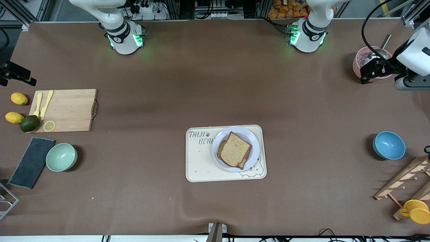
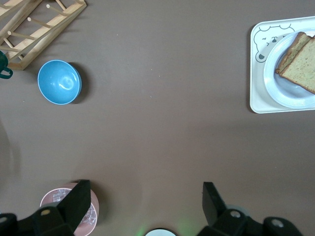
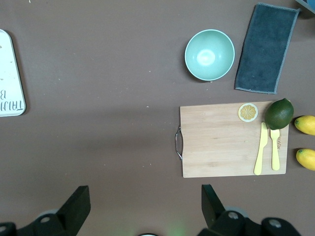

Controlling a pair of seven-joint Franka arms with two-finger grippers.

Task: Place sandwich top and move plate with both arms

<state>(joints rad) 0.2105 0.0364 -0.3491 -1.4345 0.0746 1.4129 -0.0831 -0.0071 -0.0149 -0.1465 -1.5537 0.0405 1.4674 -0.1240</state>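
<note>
The sandwich top (image 1: 235,149) (image 2: 301,69), a brown bread slice, lies on another slice on the pale round plate (image 1: 250,136) (image 2: 285,93). The plate stands on the cream bear tray (image 1: 198,164) (image 2: 256,98) in the middle of the table. My left gripper (image 1: 368,72) (image 2: 146,189) hangs open and holds nothing, up over the table by the pink bowl (image 1: 361,60) (image 2: 54,196) at the left arm's end. High over the right arm's end, my right gripper (image 1: 20,75) (image 3: 145,191) is open and holds nothing, and bare table shows between its fingers.
At the right arm's end lie a wooden cutting board (image 1: 69,109) (image 3: 221,142) with yellow cutlery and a lemon slice, an avocado (image 1: 29,123), two lemons, a mint bowl (image 1: 61,157) and a dark cloth (image 1: 32,162). A blue bowl (image 1: 388,145), wooden rack (image 1: 408,178) and yellow cup (image 1: 416,211) stand at the left arm's end.
</note>
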